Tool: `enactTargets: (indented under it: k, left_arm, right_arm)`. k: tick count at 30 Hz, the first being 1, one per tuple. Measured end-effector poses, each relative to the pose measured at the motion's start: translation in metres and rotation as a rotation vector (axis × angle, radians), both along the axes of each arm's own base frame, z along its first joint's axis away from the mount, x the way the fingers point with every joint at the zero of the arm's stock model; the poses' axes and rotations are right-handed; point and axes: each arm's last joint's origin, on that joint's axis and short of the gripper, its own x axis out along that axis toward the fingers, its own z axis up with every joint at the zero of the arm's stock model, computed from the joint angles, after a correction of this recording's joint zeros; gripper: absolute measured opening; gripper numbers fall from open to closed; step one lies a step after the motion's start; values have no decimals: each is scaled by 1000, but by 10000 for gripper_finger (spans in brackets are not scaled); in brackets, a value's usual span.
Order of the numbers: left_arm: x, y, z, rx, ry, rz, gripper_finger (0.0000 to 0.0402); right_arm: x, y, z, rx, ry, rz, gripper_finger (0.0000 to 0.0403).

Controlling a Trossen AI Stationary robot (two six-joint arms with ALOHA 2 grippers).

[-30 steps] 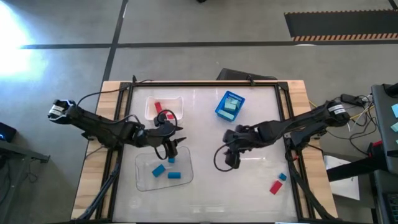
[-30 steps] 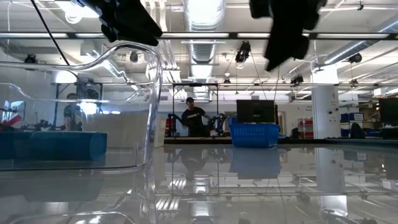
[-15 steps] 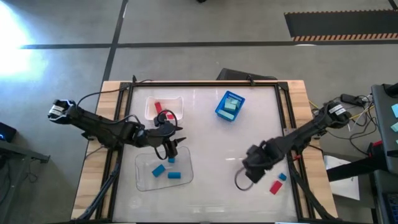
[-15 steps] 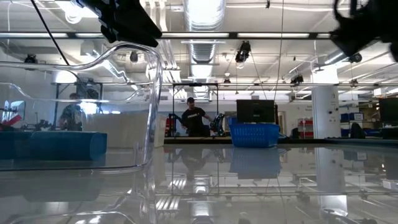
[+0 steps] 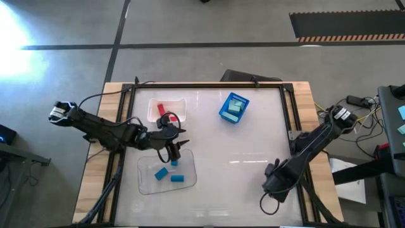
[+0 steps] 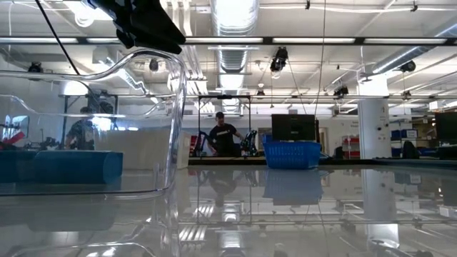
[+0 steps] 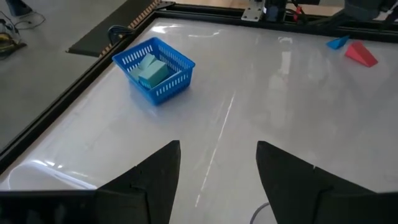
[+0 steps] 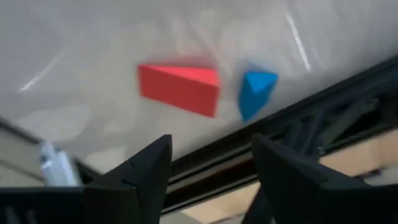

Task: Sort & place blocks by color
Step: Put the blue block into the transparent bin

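The right end effector (image 5: 276, 180) hangs over the bench (image 5: 253, 136) at about five o'clock, fingers parted and empty, directly above a red wedge-shaped block (image 8: 178, 87) and a small blue block (image 8: 256, 92) lying just beside each other near the bench's edge. The step in hand looks like a pickup of one of these two strays. Next it must drop lower, straddle one block without nudging its neighbour, and close. The left end effector (image 5: 172, 149) waits released at about nine o'clock, over the far rim of the clear tray (image 5: 147, 183) that holds blue blocks (image 5: 162, 172). Red blocks (image 5: 161, 109) lie in the white tray (image 5: 180, 104) at eleven o'clock; mint blocks (image 7: 151, 68) fill the blue basket (image 5: 233, 107) at one o'clock.
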Motion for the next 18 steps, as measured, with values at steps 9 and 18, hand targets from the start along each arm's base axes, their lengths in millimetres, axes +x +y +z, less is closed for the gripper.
enactTargets:
  k: [9,18]
  left_arm:
    - [0,0,0,39,15,-22,195]
    - [0,0,0,43,16,-23,195]
  right_arm:
    - [-3,-6,-35,-135,242,-115,193]
    - [6,-8,-55,-190,300,-132,162]
